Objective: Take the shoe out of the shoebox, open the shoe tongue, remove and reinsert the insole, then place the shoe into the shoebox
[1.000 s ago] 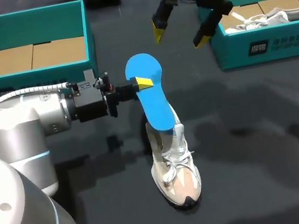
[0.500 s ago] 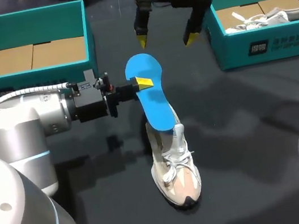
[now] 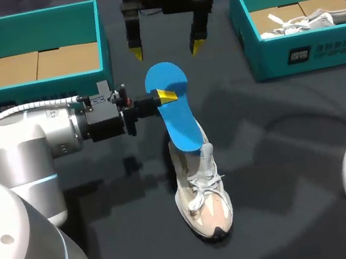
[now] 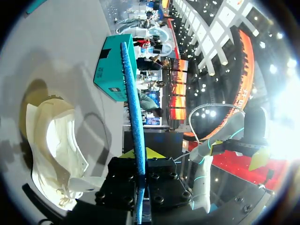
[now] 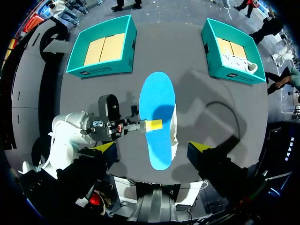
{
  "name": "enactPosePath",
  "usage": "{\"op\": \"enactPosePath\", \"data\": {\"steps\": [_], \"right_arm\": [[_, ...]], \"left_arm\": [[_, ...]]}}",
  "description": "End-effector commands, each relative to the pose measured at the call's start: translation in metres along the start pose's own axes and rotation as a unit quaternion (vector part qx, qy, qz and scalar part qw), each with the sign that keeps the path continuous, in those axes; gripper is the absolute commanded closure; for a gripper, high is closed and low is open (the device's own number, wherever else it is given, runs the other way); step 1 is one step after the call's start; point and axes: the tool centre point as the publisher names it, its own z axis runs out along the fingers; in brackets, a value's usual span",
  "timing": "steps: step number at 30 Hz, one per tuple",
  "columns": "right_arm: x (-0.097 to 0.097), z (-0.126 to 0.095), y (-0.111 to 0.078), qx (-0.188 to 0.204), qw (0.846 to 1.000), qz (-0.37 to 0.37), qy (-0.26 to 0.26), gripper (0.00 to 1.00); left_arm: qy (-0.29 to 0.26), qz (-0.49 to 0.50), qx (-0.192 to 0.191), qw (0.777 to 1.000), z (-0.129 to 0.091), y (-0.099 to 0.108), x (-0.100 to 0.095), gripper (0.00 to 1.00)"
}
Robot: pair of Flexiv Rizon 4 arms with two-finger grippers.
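Observation:
My left gripper (image 3: 165, 95) is shut on the edge of a blue insole (image 3: 174, 112), holding it tilted above the table. The insole's lower end overlaps the collar of a cream shoe (image 3: 203, 199) that stands on the dark table. In the left wrist view the insole (image 4: 132, 103) is edge-on between my left gripper's (image 4: 139, 153) yellow tips, with the shoe (image 4: 55, 152) beside it. My right gripper (image 3: 166, 49) hangs open behind and above the insole. In its own view the right gripper (image 5: 152, 147) looks down on the insole (image 5: 157, 112) and the left gripper (image 5: 153, 124).
A teal shoebox (image 3: 37, 92) with cardboard inside stands at the back left. A second teal shoebox (image 3: 319, 50) at the back right holds a white shoe (image 3: 315, 18). Both shoeboxes (image 5: 104, 71) (image 5: 229, 75) also show in the right wrist view.
My right arm has swung left along the back of the table, from beside the right shoebox to behind the insole, staying open. The left arm, insole and shoe have not moved.

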Motion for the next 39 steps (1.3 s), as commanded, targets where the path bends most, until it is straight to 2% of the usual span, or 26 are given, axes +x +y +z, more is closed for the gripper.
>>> {"op": "enactPosePath", "data": {"steps": [1,7,13,17,28,39], "right_arm": [[0.013,0.002,0.004,-0.001,0.993,0.008,-0.119,0.00],[0.020,0.000,0.003,-0.017,0.990,0.011,-0.139,0.00],[0.019,-0.004,0.002,-0.029,0.991,0.015,-0.132,0.00],[0.018,-0.008,0.002,-0.034,0.994,0.017,-0.107,0.00],[0.001,-0.014,0.005,-0.034,0.999,0.017,0.020,0.00],[-0.026,-0.020,0.006,-0.016,0.988,0.037,0.151,0.00]], "left_arm": [[-0.001,0.000,-0.001,1.000,0.000,0.000,0.000,1.00],[-0.001,0.000,-0.001,1.000,0.000,0.000,0.000,1.00],[-0.001,0.000,-0.001,1.000,0.000,0.000,0.000,1.00],[-0.001,0.000,-0.001,1.000,0.000,0.000,0.000,1.00],[-0.001,0.000,-0.001,1.000,0.000,0.000,0.000,1.00],[-0.001,0.000,-0.001,1.000,0.000,0.000,0.000,1.00]]}}
